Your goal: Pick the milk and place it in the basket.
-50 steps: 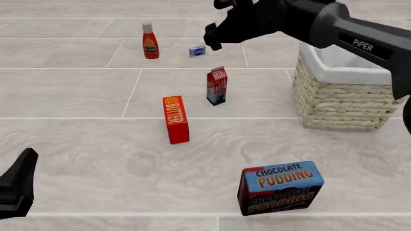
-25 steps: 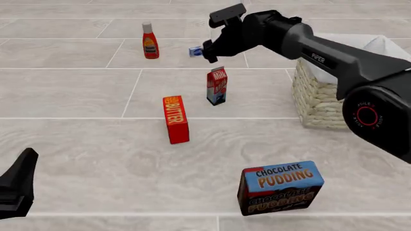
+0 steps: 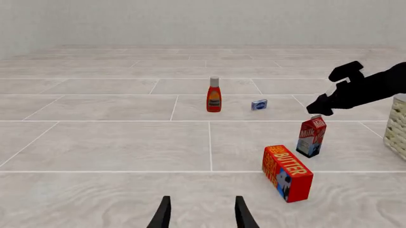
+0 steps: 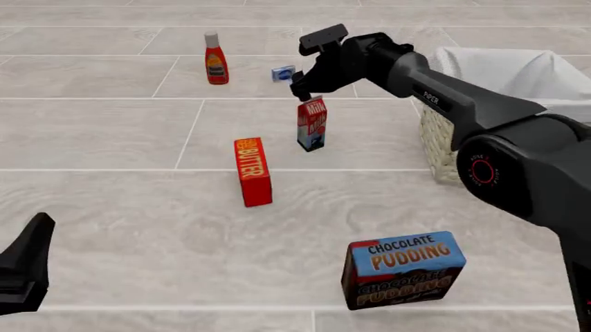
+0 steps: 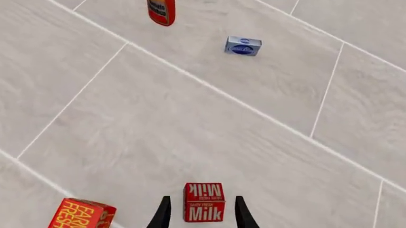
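Note:
The milk (image 4: 312, 124) is a small gable-top carton, red on top and white and blue below, standing upright mid-table. It also shows in the left wrist view (image 3: 311, 136) and the right wrist view (image 5: 204, 203). My right gripper (image 4: 305, 88) hovers just above the carton's top, open and empty; in the right wrist view (image 5: 200, 214) its fingers stand on either side of the carton. The cream wicker basket (image 4: 461, 142) with white lining stands to the right, partly hidden by my right arm. My left gripper (image 3: 200, 214) is open and empty at the near left (image 4: 23, 266).
A red-orange butter box (image 4: 252, 171) stands in front of the milk to the left. A ketchup bottle (image 4: 215, 59) and a small blue box (image 4: 284, 73) stand farther back. A chocolate pudding box (image 4: 403, 268) sits near the front right.
My right arm has swung forward and down, bringing its gripper from high above the far table to just over the milk. The left arm has not moved.

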`<state>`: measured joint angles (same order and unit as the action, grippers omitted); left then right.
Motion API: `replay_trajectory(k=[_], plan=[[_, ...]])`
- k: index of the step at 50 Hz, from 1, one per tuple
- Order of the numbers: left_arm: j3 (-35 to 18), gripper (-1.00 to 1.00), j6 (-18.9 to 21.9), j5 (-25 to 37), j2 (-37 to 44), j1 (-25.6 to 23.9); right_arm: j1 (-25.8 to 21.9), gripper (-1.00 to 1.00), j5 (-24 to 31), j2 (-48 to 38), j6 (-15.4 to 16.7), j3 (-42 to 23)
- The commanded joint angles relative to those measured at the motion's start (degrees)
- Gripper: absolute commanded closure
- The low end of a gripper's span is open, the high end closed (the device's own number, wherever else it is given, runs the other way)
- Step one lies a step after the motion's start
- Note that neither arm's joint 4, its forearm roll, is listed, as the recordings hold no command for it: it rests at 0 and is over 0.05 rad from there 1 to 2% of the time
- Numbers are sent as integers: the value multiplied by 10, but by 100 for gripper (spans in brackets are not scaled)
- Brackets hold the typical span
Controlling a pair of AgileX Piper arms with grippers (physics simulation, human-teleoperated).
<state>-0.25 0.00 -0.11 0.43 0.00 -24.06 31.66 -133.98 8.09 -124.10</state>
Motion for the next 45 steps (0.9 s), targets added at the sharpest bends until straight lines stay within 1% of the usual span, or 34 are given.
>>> replay_trajectory(k=[1, 18, 42, 44, 45], plan=[[0, -100, 0, 0, 0, 0, 3, -100, 4, -35, -8, -27], [0, -100, 0, 0, 0, 0, 11, -100, 3, -71, -12, -40], [0, -100, 0, 0, 0, 0, 8, -100, 4, -106, -31, -54], [0, -100, 0, 0, 0, 0, 9, -100, 3, -108, -30, -55], [0, -100, 0, 0, 0, 0, 19, -100, 3, -109, -7, -56]])
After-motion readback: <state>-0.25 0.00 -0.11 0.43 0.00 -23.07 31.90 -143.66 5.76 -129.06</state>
